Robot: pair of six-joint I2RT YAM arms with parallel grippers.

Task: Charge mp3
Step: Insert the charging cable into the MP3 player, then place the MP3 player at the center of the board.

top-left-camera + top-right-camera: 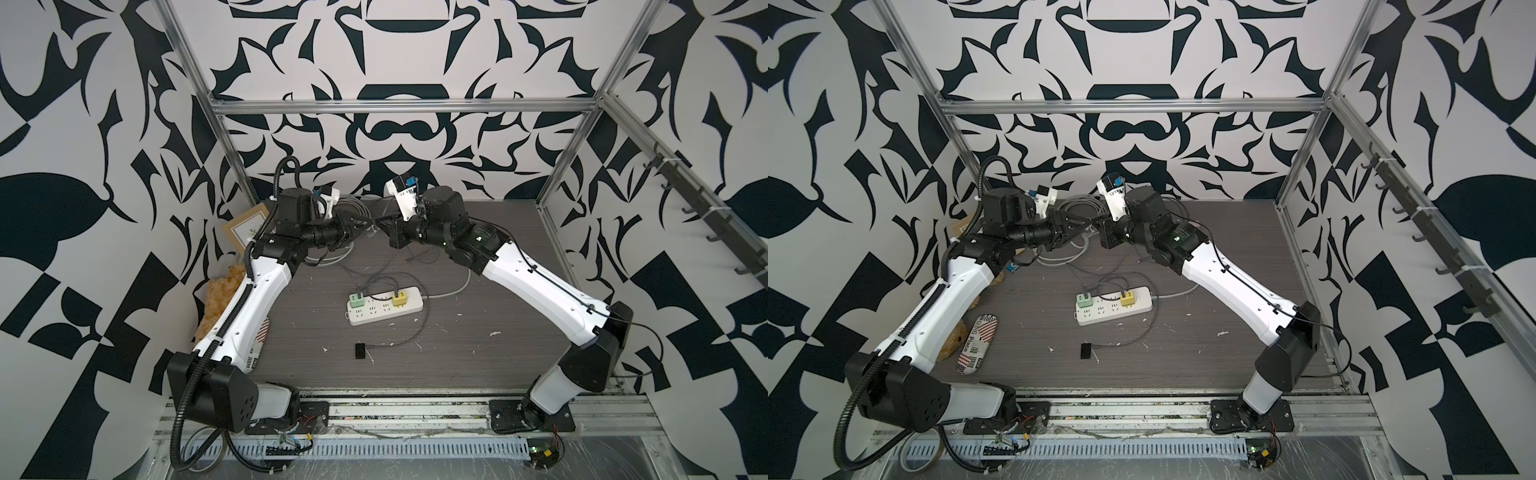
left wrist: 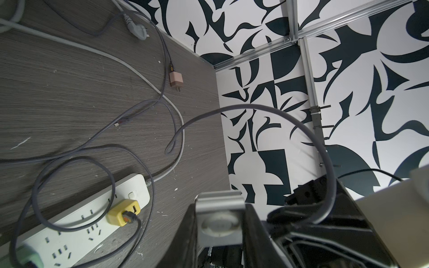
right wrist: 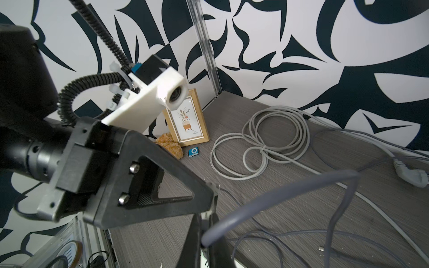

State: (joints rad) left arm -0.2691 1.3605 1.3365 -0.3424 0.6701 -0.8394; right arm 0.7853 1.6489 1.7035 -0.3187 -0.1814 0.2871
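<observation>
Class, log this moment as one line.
left gripper: shut on silver device | right gripper: shut on gray cable | mp3: on table, untouched

Printed lengthwise on an oval pack (image 1: 980,341) with a stars-and-stripes pattern, near the left edge of the desk (image 1: 1204,353): the word "Place", preceded by four capitals, possibly "GIRG", not certain, plus a barcode with digits too small to read. Under the plant drawing in the wooden picture frame (image 3: 187,120), a short caption line, too small to make out. On the white camera mount (image 1: 405,195) of the right wrist, a row of small dark marks, illegible.
</observation>
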